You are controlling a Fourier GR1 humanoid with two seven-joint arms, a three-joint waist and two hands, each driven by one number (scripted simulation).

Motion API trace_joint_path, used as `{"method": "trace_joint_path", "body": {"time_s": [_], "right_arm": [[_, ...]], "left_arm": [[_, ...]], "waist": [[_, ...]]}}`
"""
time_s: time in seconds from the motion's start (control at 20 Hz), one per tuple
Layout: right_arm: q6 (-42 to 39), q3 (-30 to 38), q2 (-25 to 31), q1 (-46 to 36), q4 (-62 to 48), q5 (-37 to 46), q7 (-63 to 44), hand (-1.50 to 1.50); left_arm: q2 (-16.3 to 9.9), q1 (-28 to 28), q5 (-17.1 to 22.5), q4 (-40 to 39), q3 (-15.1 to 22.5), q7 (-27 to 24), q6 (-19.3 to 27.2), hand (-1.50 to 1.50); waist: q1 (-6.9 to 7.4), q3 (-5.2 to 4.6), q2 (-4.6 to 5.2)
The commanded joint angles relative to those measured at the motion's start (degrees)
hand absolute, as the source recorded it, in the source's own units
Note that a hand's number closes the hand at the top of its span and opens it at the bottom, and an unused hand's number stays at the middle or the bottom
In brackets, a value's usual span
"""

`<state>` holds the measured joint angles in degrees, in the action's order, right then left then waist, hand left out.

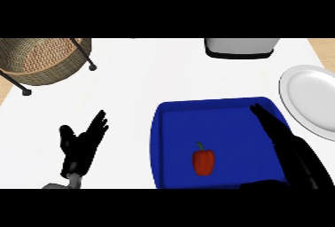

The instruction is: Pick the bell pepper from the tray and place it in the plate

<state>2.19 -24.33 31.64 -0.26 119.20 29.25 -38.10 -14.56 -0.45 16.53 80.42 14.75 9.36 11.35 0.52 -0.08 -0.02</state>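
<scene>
Our right hand (288, 146), fingers straight and holding nothing, hangs over the tray (229, 111); the pepper (203, 162) lies just to its left. We should swing left, then curl around it.

White desk (170, 75) under even light. Wicker basket (39, 57) on a black wire stand at far left; grey, black-based vessel (240, 48), possibly an appliance, at the far edge; tan floor (325, 48) beyond.
</scene>
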Motion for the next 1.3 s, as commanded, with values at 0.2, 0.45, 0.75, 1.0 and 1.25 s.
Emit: {"method": "trace_joint_path", "body": {"time_s": [0.2,0.45,0.75,1.0,1.25], "right_arm": [[-6.38,-7.42,-11.73,-8.84,-6.79,11.48,-11.19,-1.50],[-8.26,-8.80,-15.36,-4.15,-8.13,11.92,-10.23,-1.50],[-5.80,-12.24,-22.97,-3.29,-12.54,18.13,-10.83,-1.50],[-5.04,-10.25,-23.92,-3.39,-19.18,20.46,-6.42,-1.50],[-7.84,-11.64,-23.73,-1.97,-17.08,25.75,-10.95,-1.50]], "left_arm": [[1.26,-3.58,-0.89,-2.42,-2.71,1.81,-1.63,0.00],[1.70,0.29,-1.53,-0.55,-3.74,0.83,-3.30,0.00],[1.64,2.32,-3.22,3.17,-5.22,2.95,-3.80,0.00],[1.96,0.88,-3.42,0.94,-7.69,2.23,-6.28,0.00],[4.67,2.03,-5.65,-1.43,-6.53,-0.53,-6.02,0.00]], "waist": [[-0.34,0.05,0.04],[-0.51,0.07,0.00],[-0.43,0.08,-0.02],[-0.43,0.08,0.01],[-0.54,0.07,-0.01]]}}
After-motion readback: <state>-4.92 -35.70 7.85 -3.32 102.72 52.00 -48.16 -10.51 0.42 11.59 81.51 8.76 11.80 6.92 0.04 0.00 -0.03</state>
